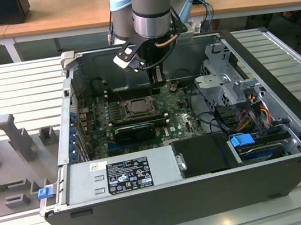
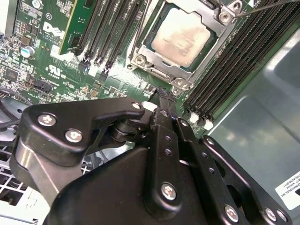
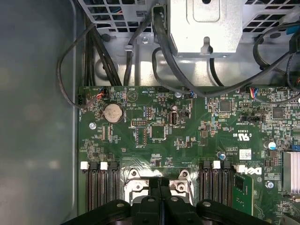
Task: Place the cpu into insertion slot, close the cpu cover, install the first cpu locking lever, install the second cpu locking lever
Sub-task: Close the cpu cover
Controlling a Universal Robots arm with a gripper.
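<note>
Second wrist view: I see the cpu (image 2: 180, 37) lying flat in the insertion slot (image 2: 140, 60), between the memory slots (image 2: 234, 61) on the motherboard (image 2: 47, 56).
Cover: the cpu cover (image 2: 215, 23) looks lowered around the cpu, so it can clamp it.
Jaws: pressed together, gripping nothing; the gripper (image 2: 161, 96) hovers just off the slot's corner, I judge to push rather than grasp.

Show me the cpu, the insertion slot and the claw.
cpu (image 2: 180, 40): second wrist view, middle of its pale metal top.
insertion slot (image 2: 159, 71): second wrist view, metal rim between two corner screws.
claw (image 3: 160, 183): first wrist view, seam where the fingertips meet.
</note>
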